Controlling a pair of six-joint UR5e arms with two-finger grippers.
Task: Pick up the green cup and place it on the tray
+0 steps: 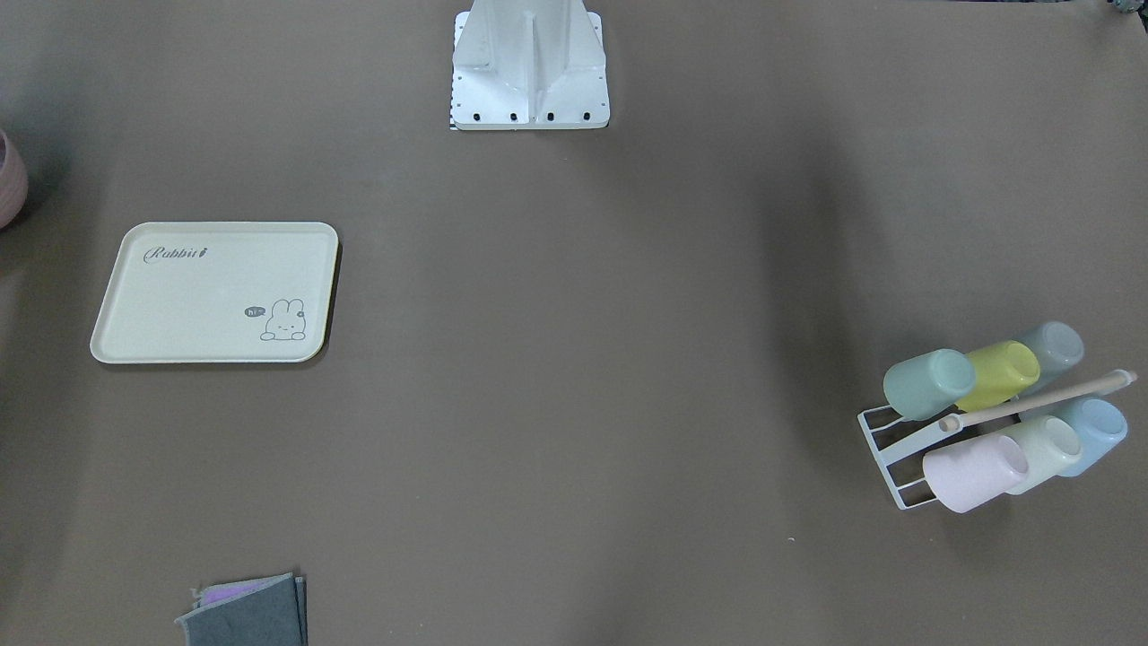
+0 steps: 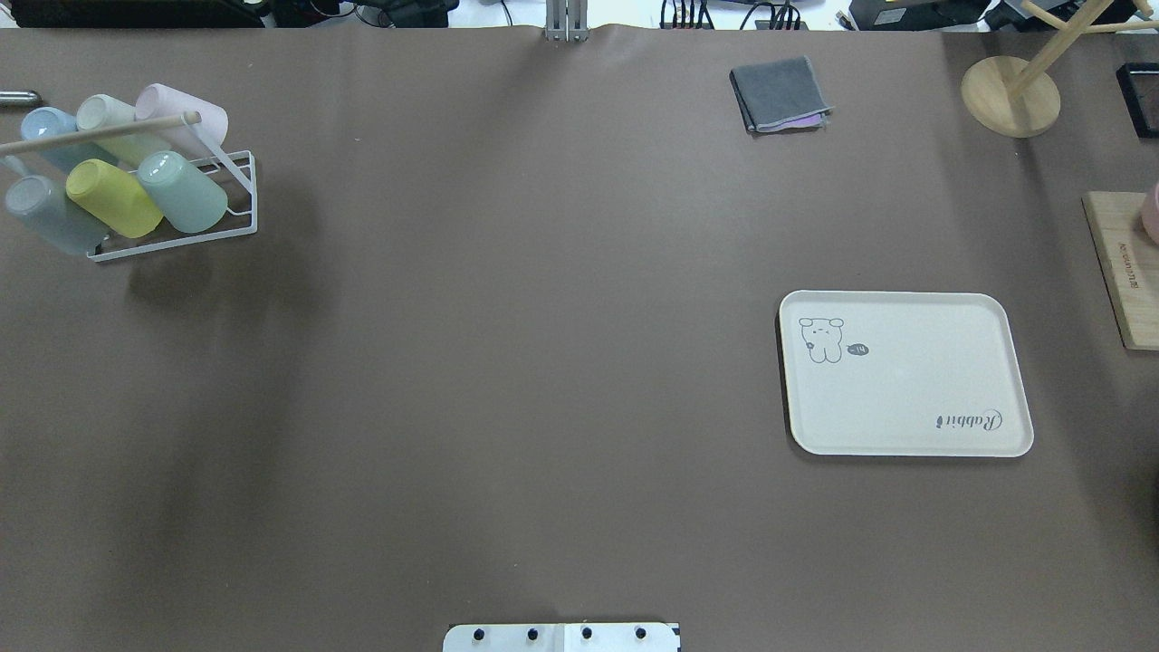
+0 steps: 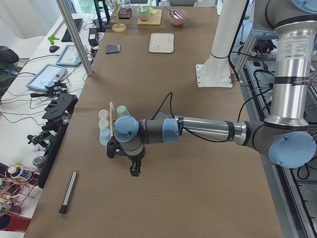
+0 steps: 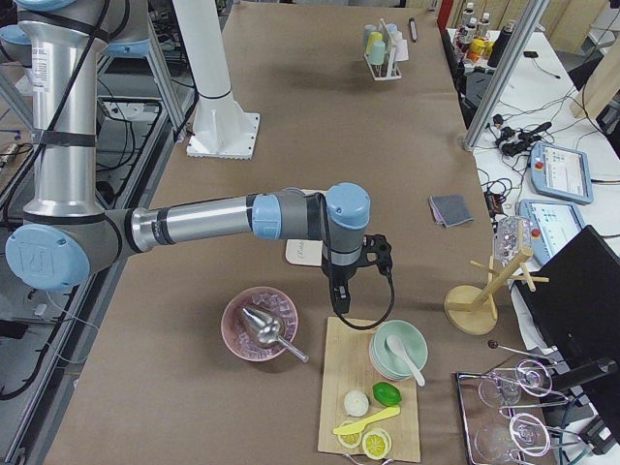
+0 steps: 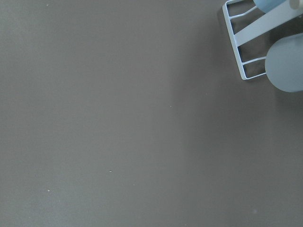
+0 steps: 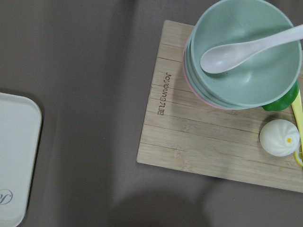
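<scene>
The green cup (image 2: 184,192) lies tilted on a white wire rack (image 2: 237,195) with several other cups at the far left of the table; it also shows in the front view (image 1: 928,384). The cream Rabbit tray (image 2: 905,373) lies flat on the right, with nothing on it, and shows in the front view (image 1: 215,292). My left gripper (image 3: 133,172) hangs above the table beside the rack. My right gripper (image 4: 338,306) hangs between the tray (image 6: 14,161) and a wooden board (image 6: 189,137). Neither shows anywhere but the side views, so I cannot tell whether they are open or shut.
A yellow-green cup (image 2: 113,197) and a pink cup (image 2: 181,113) share the rack. A grey cloth (image 2: 780,93), a wooden stand (image 2: 1010,95) and the board (image 2: 1123,267) with bowls (image 6: 241,52) lie around the tray. A pink bowl (image 4: 260,323) stands by the board.
</scene>
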